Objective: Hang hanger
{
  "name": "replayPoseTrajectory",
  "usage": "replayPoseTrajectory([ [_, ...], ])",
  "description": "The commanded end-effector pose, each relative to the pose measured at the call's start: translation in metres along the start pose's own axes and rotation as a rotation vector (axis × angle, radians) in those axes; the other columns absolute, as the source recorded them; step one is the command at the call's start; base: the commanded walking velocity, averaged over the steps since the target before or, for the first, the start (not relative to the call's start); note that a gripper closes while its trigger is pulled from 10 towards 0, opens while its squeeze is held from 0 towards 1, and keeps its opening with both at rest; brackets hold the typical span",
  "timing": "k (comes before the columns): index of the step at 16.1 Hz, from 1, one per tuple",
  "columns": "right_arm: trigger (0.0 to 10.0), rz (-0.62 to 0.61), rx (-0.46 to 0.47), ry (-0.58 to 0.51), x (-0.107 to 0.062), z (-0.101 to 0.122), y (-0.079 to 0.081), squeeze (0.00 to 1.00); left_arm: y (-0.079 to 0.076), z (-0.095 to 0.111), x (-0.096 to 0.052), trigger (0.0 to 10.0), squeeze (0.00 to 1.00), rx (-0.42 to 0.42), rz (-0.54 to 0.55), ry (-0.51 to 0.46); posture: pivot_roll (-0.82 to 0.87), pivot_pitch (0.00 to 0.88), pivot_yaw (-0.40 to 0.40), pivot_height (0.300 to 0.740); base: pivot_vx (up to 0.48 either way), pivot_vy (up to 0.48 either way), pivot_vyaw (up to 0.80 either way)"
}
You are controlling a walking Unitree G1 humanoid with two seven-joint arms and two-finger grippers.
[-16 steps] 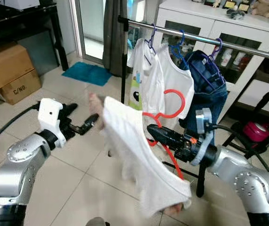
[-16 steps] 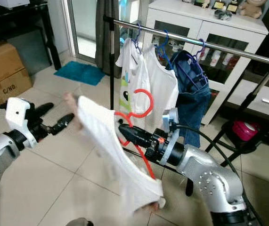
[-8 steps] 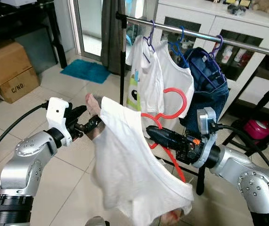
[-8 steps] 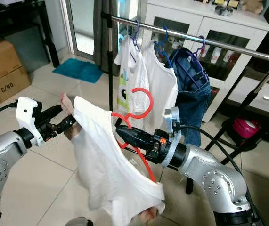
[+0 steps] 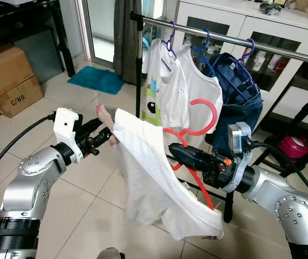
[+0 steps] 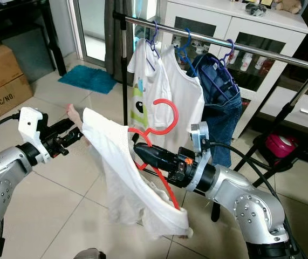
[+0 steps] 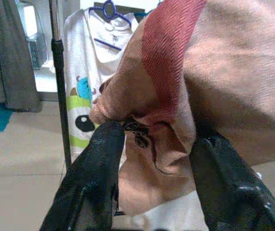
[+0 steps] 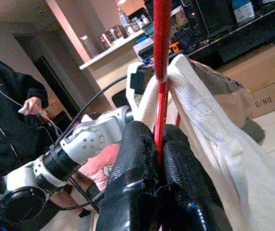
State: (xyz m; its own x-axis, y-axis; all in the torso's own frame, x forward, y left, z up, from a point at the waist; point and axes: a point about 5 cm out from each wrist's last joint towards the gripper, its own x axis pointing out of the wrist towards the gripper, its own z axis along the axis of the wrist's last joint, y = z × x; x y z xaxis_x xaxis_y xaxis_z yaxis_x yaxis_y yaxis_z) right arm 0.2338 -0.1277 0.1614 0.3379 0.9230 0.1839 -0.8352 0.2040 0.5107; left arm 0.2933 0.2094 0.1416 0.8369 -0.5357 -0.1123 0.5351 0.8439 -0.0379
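While my right end effector [image 5: 176, 151] pinches the red hanger [image 5: 189, 141] tight in front of the rail [image 5: 234, 41], my left end effector [image 5: 104, 136] is open around the tan, red-striped cloth. I think I'm mid-step, so next I must lift the hook up onto the rail.

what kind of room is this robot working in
Most likely a living area of a home used for drying laundry: a clothes rail hung with shirts and jeans, a white glass-door cabinet behind it, and cardboard boxes on a tiled floor.
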Motion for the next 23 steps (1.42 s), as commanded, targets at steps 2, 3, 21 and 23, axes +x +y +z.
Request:
replayPoseTrajectory([
  [2,10.0,0.025,-0.013,-0.006,-0.002,0.005,0.005,0.0,0.0,0.004,0.004,0.0,0.0,0.024,-0.014,-0.012,0.0,0.0,-0.047,0.74,0.0,0.0,0.0],
  [3,10.0,0.026,-0.012,-0.006,-0.002,0.005,0.005,0.0,0.0,0.004,0.004,0.0,0.0,0.027,-0.018,-0.014,0.0,0.0,-0.047,0.74,0.0,0.0,0.0],
  [21,10.0,-0.042,-0.027,-0.027,-0.002,0.007,-0.003,0.0,0.032,0.009,-0.011,0.0,0.0,0.023,0.276,-0.116,0.0,0.0,-0.048,0.74,0.0,0.0,0.0],
  [23,10.0,-0.039,-0.025,-0.028,-0.004,0.007,-0.003,0.0,0.019,0.015,-0.013,10.0,0.0,0.022,0.122,-0.148,0.0,0.0,-0.045,0.74,0.0,0.0,0.0],
])
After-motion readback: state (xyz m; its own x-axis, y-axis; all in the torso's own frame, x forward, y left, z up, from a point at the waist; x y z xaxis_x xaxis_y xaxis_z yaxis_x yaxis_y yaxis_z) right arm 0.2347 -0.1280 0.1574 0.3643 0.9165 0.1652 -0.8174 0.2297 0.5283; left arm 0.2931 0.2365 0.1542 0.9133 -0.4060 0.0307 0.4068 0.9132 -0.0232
